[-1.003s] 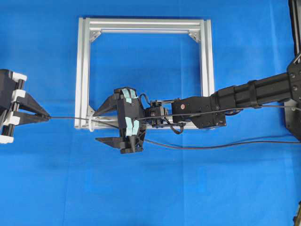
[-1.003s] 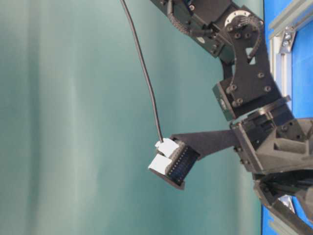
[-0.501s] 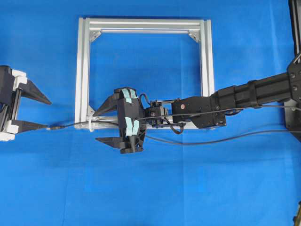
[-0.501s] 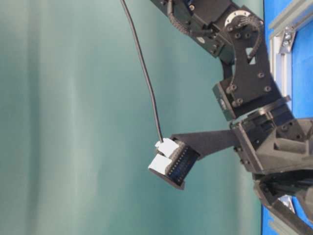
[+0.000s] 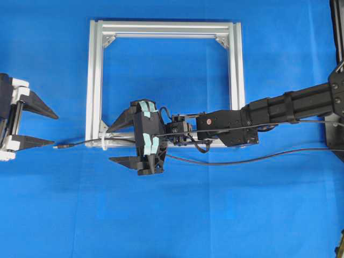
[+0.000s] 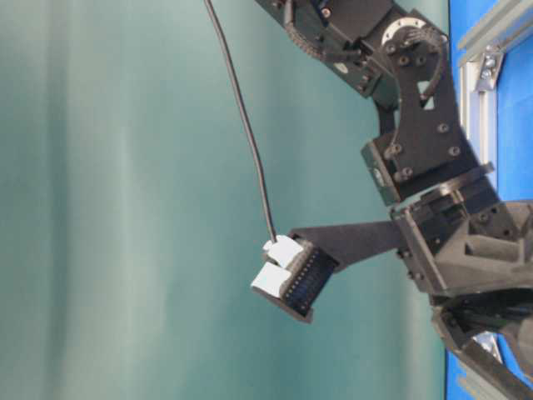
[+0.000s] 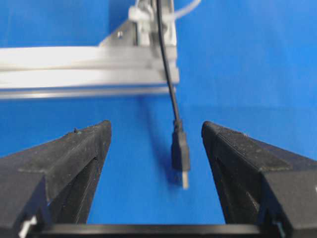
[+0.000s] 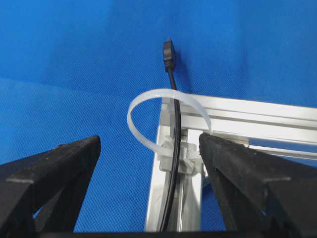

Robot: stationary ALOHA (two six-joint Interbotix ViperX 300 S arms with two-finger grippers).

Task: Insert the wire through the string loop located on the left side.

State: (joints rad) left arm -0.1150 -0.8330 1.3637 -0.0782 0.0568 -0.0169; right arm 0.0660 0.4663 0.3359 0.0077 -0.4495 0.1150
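Note:
The thin black wire runs from the right, under my right gripper, through the whitish string loop at the frame's lower left corner. In the right wrist view the wire passes under the loop's arch, with its plug lying beyond on the cloth. My right gripper stands open astride loop and wire, touching neither. The left gripper is open at the far left. The plug lies loose between its fingers, clear of both.
The square silver aluminium frame lies flat on the blue cloth, and its left rail crosses just ahead of the left gripper. The right arm reaches in from the right edge, with the wire's slack trailing below it.
The left gripper has opened and let go of the plug, which now lies on the cloth. The wire has gone slack and sagged. The right gripper has stayed put.

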